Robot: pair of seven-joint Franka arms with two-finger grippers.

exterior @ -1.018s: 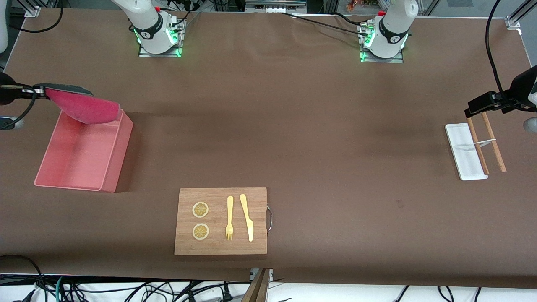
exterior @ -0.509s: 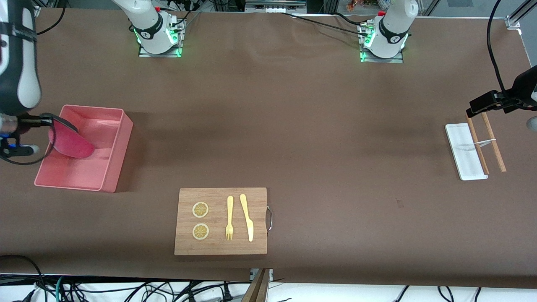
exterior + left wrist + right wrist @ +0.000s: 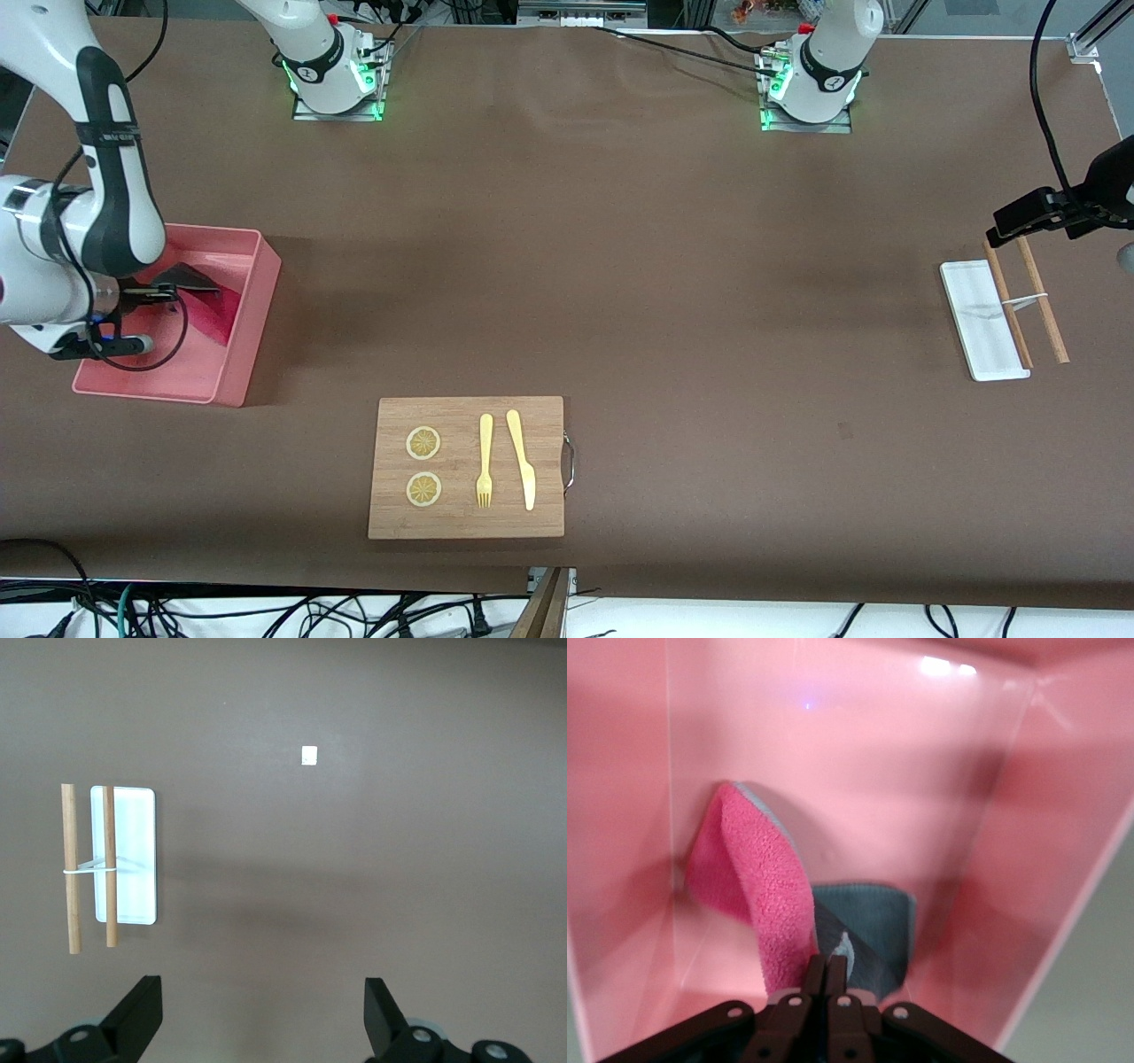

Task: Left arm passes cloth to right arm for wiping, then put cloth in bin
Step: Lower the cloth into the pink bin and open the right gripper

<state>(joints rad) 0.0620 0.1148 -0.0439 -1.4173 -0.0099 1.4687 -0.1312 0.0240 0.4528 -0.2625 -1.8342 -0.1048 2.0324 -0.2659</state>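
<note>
Cloth [image 3: 211, 306] was down inside the pink bin [image 3: 248, 337] at mid-left of the front view. A sec earlier I'd had it hanging in the air over the bin's upper rim; half a sec ago it was dipping in. Now most of it lay on the bin floor, crimson face folded up over the grey. Right gripper [image 3: 182, 290] had followed it in, and in the right wrist view its fingers [image 3: 826, 974] were pressed together on a corner of the cloth [image 3: 766, 904], so not released yet. My read: carrying cloth into bin done, only letting go and pulling out left.

Left gripper [image 3: 263, 1014] waited over bare table at the far right edge of the front view, jaws wide apart w/ nothing in them, near the white tray [image 3: 124, 855] and its two wooden sticks [image 3: 69, 868]. Cutting board [image 3: 466, 467] w/ fork, knife & lemon slices sat lower centre, untouched.
</note>
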